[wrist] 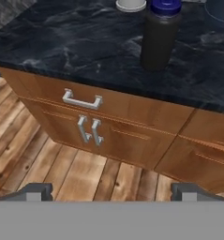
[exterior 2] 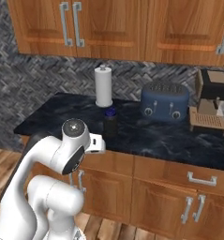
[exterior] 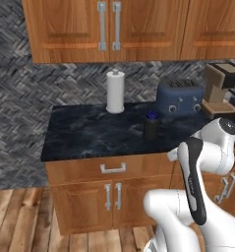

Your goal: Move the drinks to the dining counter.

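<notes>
A black drink bottle with a blue cap [exterior: 151,127] [exterior 2: 110,124] [wrist: 159,40] stands upright near the front edge of a marbled countertop [exterior: 89,133] [wrist: 62,42]. My gripper [wrist: 112,192] hangs in front of the counter, above its height and short of the bottle. It is open, its fingertips [wrist: 38,190] set far apart with nothing between them. The dining counter is out of view.
Behind the bottle stand a white paper towel roll [exterior: 115,92] [exterior 2: 103,86], a blue toaster [exterior: 179,97] [exterior 2: 164,101] and a coffee machine [exterior: 222,88] [exterior 2: 214,101]. Below the counter are wooden drawers and doors with steel handles [wrist: 82,100]. Wall cabinets hang above.
</notes>
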Controlling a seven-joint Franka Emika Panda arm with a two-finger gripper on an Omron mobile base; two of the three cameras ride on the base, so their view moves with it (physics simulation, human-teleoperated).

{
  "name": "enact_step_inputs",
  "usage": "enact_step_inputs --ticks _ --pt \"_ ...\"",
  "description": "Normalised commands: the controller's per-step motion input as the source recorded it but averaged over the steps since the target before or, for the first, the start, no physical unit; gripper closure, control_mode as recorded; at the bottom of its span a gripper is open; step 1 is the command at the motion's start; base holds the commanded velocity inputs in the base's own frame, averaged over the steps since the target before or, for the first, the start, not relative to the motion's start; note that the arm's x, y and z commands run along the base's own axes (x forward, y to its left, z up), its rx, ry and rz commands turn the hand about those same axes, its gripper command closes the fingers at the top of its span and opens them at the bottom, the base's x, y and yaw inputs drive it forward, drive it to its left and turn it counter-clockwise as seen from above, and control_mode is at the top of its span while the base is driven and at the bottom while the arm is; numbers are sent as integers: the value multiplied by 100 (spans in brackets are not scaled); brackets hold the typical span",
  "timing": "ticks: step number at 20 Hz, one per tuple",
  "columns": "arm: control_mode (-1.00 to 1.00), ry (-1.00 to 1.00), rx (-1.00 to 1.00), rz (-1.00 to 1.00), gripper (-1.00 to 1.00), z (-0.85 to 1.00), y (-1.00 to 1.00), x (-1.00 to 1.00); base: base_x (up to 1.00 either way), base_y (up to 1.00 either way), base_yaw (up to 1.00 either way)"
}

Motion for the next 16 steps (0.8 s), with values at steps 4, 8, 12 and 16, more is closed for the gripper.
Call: enact_step_inputs --ticks 4,8,12,16 --pt "100 0 0 0 -100 0 0 0 40 1 0" --pt "100 0 0 0 -100 0 0 0 49 0 0" --pt "100 0 0 0 -100 0 0 0 46 0 0" --pt "100 0 0 0 -100 0 0 0 47 0 0"
